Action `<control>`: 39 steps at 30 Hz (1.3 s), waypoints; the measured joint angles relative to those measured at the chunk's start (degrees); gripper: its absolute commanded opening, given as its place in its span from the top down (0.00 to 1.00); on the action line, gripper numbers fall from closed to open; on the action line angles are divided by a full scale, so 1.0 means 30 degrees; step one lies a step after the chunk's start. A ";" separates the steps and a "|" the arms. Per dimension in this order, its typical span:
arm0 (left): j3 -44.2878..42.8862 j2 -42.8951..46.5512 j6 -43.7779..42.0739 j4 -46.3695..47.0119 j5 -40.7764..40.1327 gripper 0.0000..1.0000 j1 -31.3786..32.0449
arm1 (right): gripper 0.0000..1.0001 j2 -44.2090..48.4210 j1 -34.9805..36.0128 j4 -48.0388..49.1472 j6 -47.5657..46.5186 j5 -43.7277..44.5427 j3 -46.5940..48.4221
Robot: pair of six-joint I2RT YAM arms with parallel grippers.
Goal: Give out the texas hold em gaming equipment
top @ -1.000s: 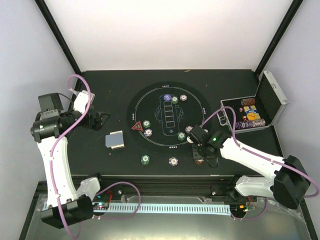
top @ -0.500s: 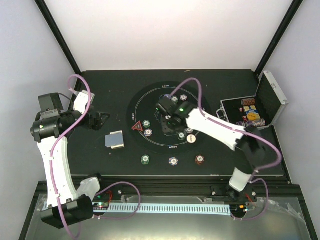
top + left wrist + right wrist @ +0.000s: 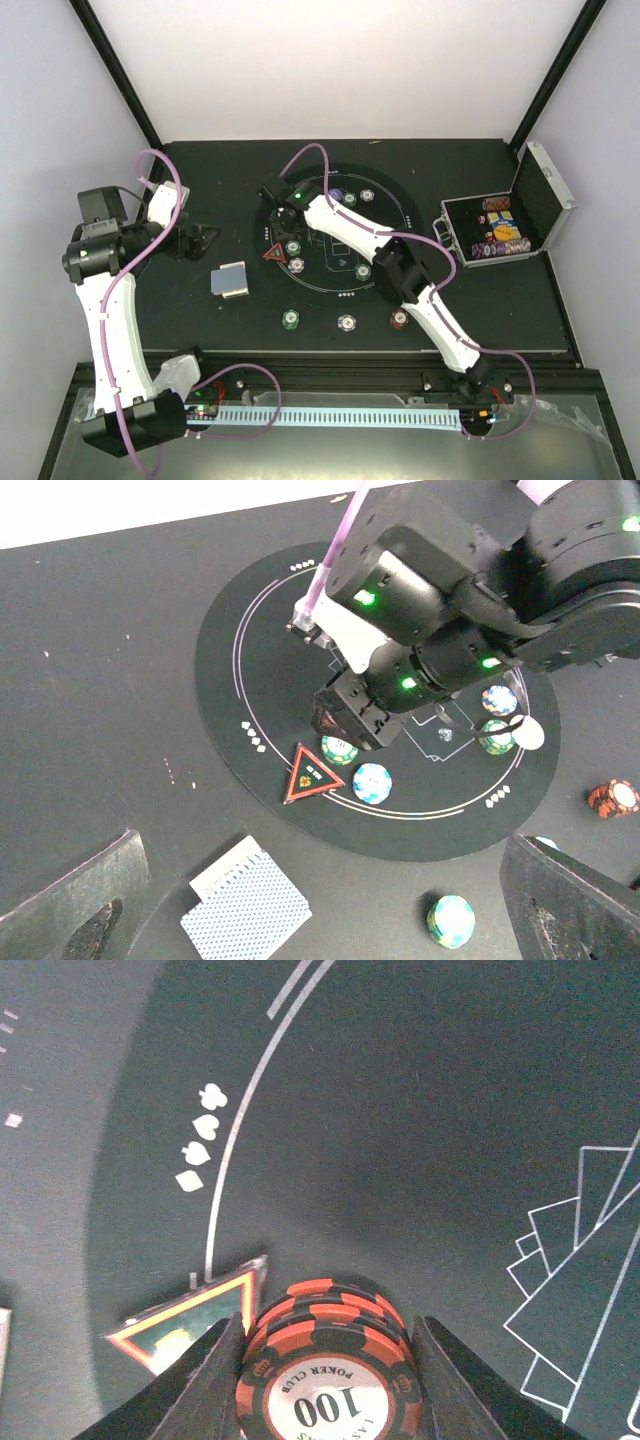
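Over the round mat's (image 3: pixel 400 1110) left side, the right end effector (image 3: pixel 328 1380) grips a short stack of red chips (image 3: pixel 325 1325) marked "100" and "POKER CLUB", just beside the red triangle marker (image 3: pixel 190 1325). This looks like the placing step, and the next move probably calls for lowering and then releasing. The left end effector (image 3: pixel 200 240) hangs wide and empty near the cards (image 3: pixel 247 910).

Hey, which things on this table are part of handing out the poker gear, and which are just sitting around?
Belongs to the job: blue-grey-backed deck of playing cards; red triangle marker; loose green striped chip; stack of red striped chips in the right gripper; white round button.
Just lying about: silver hinged metal case; big round black mat.
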State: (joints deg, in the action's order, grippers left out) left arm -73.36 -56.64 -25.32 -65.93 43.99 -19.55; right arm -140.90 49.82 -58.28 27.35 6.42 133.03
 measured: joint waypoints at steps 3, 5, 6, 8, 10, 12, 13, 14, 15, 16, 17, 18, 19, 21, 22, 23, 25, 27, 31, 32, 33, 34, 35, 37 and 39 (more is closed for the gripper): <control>0.0291 0.0000 0.0000 0.0015 0.0029 0.01 0.0000 | 0.74 -0.0845 -0.0160 0.0015 -0.0146 -0.0175 0.0044; 0.0495 0.0000 0.0000 0.0029 0.0058 0.01 0.0000 | 0.74 -0.1195 -0.0299 0.0124 -0.0189 -0.0211 0.0044; 0.0554 0.0000 0.0000 0.0044 0.0058 0.01 0.0000 | 0.74 -0.1348 -0.0379 0.0226 -0.0219 -0.0262 0.0044; 0.0627 -0.0022 -0.0015 0.0080 0.0066 0.01 0.0000 | 0.73 -0.1494 -0.0510 0.0532 -0.0233 -0.0393 0.0044; 0.0641 -0.0036 -0.0044 0.0087 0.0058 0.01 0.0000 | 0.73 -0.1559 -0.0612 0.0721 -0.0226 -0.0576 0.0168; 0.0648 -0.0036 -0.0087 0.0102 0.0058 0.01 0.0000 | 0.73 -0.1719 -0.0678 0.0925 -0.0226 -0.0772 0.0568; 0.0648 -0.0036 -0.0131 0.0124 0.0058 0.01 0.0000 | 0.73 -0.1814 -0.0699 0.1100 -0.0226 -0.0867 0.0780; 0.0648 -0.0036 -0.0153 0.0131 0.0058 0.01 0.0000 | 0.73 -0.1880 -0.0707 0.1260 -0.0226 -0.0918 0.0860; 0.0663 -0.0036 -0.0175 0.0138 0.0058 0.01 0.0000 | 0.73 -0.1953 -0.0707 0.1348 -0.0226 -0.0969 0.0947; 0.0699 -0.0036 -0.0197 0.0146 0.0058 0.01 0.0000 | 0.73 -0.2033 -0.0707 0.1443 -0.0226 -0.1005 0.1020; 0.0758 -0.0036 -0.0211 0.0153 0.0058 0.01 0.0000 | 0.73 -0.2135 -0.0707 0.1537 -0.0226 -0.1056 0.1042; 0.0816 -0.0036 -0.0219 0.0160 0.0058 0.01 0.0000 | 0.73 -0.2229 -0.0707 0.1588 -0.0226 -0.1129 0.1042; 0.0882 -0.0051 -0.0226 0.0189 0.0058 0.01 0.0000 | 0.73 -0.2346 -0.0707 0.1639 -0.0226 -0.1195 0.1042; 0.0903 -0.0102 -0.0226 0.0226 0.0066 0.01 0.0000 | 0.73 -0.2572 -0.0707 0.1712 -0.0226 -0.1304 0.1042; 0.0903 -0.0131 -0.0226 0.0284 0.0058 0.01 0.0000 | 0.73 -0.2667 -0.0714 0.1719 -0.0226 -0.1333 0.1042; 0.0903 -0.0153 -0.0233 0.0291 0.0066 0.01 0.0000 | 0.72 -0.2776 -0.0736 0.1712 -0.0226 -0.1355 0.1042; 0.0903 -0.0153 -0.0240 0.0299 0.0066 0.01 0.0000 | 0.71 -0.2841 -0.0765 0.1734 -0.0226 -0.1406 0.1049; 0.0903 -0.0153 -0.0277 0.0299 0.0066 0.01 0.0000 | 0.64 -0.2841 -0.0765 0.1734 -0.0219 -0.1421 0.1056; 0.0903 -0.0153 -0.0313 0.0299 0.0066 0.01 0.0000 | 0.49 -0.2841 -0.0765 0.1727 -0.0211 -0.1486 0.1071; 0.0903 -0.0153 -0.0321 0.0299 0.0066 0.01 0.0000 | 0.45 -0.2849 -0.0772 0.1712 -0.0197 -0.1494 0.1093; 0.0903 -0.0153 -0.0335 0.0299 0.0066 0.01 0.0000 | 0.43 -0.2849 -0.0780 0.1690 -0.0182 -0.1494 0.1144; 0.0903 -0.0153 -0.0342 0.0299 0.0058 0.01 0.0000 | 0.41 -0.2856 -0.0780 0.1661 -0.0182 -0.1515 0.1224; 0.0903 -0.0153 -0.0350 0.0299 0.0058 0.01 0.0000 | 0.40 -0.2863 -0.0787 0.1596 -0.0233 -0.1515 0.1341; 0.0903 -0.0153 -0.0350 0.0299 0.0058 0.01 0.0000 | 0.38 -0.2863 -0.0816 0.1552 -0.0277 -0.1537 0.1632; 0.0903 -0.0153 -0.0350 0.0299 0.0058 0.01 0.0000 | 0.38 -0.2841 -0.0896 0.1552 -0.0306 -0.1537 0.1851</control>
State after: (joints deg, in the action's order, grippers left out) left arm -70.65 -57.10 -26.37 -65.04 44.16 -19.55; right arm -149.42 47.13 -53.63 26.44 1.80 138.58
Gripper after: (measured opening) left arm 0.989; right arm 0.613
